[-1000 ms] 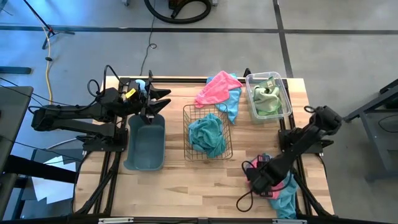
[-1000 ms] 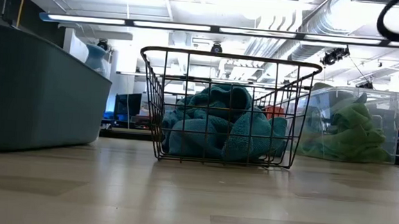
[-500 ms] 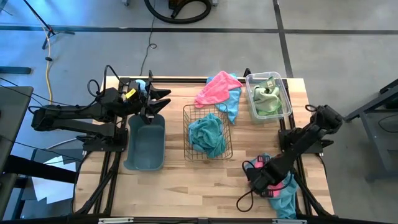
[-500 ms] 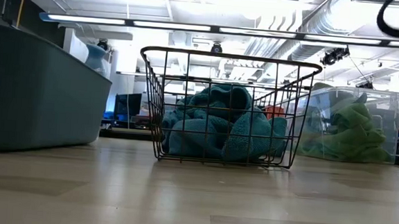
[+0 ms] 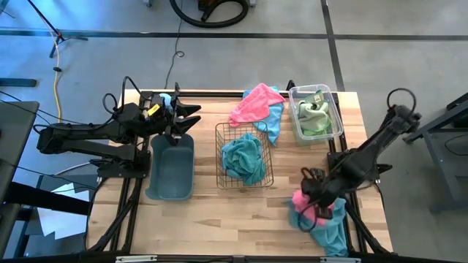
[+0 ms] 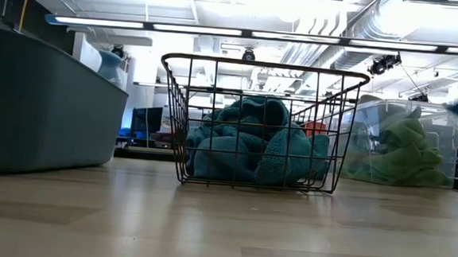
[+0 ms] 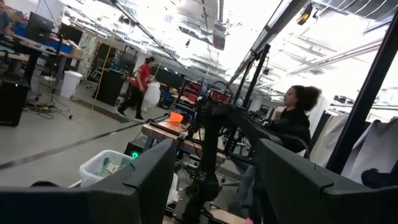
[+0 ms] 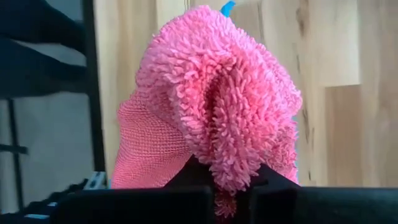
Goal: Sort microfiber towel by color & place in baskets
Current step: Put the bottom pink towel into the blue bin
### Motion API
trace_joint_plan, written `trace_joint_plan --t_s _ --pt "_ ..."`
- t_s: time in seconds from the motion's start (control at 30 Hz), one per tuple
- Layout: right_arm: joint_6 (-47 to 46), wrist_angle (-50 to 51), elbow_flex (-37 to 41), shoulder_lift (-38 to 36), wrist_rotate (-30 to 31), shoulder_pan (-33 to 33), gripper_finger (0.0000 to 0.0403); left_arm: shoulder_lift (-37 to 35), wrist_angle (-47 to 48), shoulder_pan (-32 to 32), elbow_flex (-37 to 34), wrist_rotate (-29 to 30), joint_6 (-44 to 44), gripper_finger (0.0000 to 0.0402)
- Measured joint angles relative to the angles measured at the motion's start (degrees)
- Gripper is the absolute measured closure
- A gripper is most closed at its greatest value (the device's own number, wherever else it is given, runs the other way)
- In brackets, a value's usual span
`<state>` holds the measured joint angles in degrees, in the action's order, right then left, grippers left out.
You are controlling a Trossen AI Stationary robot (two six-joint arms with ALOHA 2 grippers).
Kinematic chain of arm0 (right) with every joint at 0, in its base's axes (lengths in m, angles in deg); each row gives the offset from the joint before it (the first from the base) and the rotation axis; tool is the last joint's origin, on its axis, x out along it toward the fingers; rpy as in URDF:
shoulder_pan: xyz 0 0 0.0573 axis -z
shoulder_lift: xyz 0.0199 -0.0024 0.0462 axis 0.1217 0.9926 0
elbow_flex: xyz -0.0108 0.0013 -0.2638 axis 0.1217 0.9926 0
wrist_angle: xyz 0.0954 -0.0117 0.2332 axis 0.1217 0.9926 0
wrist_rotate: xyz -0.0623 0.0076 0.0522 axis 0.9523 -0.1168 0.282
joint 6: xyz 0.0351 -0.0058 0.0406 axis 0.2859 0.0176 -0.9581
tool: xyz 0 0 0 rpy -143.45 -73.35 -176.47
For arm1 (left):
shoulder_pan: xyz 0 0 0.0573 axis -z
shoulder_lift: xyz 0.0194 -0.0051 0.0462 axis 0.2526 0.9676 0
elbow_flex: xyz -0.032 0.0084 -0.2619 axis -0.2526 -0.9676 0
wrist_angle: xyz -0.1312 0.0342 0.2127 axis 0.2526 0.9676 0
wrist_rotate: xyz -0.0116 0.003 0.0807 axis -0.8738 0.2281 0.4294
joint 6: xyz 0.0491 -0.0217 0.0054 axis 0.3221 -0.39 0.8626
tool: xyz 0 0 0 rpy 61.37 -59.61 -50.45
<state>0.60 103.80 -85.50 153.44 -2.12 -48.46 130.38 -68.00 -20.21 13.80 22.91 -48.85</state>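
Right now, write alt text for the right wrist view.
The right tool is shut on a bunched pink towel, fuzzy side facing the camera, which fills most of the picture. Behind it lies the pale wooden table.

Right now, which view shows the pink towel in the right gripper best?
The right wrist view: the pink towel fills it, pinched in the shut right gripper. The high view shows it small under the arm. The low and left wrist views miss it.
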Motion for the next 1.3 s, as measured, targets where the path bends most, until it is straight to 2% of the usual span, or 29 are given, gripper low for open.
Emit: trace_joint_plan --t_s 0.17,0.3,0.5,0.73,0.93,1.13,1.3 --pt "0.0 1.9 0.0 -6.4 0.1 1.0 0.0395 0.0 0.0 0.0 0.0 0.0 0.0 0.0186" --pt "0.0 1.9 0.0 -7.0 0.6 1.1 0.0383 0.0 0.0 0.0 0.0 0.2 0.0 0.0186" --pt "2.4 2.2 0.0 -2.0 0.8 1.1 0.0379 0.0 0.3 0.0 0.0 0.2 0.0 0.0186" --pt "-1.7 0.6 0.0 7.7 3.7 2.3 0.0371 0.0 0.6 0.0 0.0 0.2 0.0 0.0186" --pt "-1.9 -5.4 0.0 12.8 4.2 4.4 0.031 0.0 0.6 0.0 0.0 0.1 0.1 0.0186" --pt "-1.5 -6.1 0.0 15.5 4.6 5.6 0.0241 0.0 0.7 0.0 0.0 0.1 0.1 0.0186" --pt "1.1 -7.8 0.0 17.6 4.5 5.9 0.023 0.0 0.9 0.0 0.0 0.1 0.0 0.0186"
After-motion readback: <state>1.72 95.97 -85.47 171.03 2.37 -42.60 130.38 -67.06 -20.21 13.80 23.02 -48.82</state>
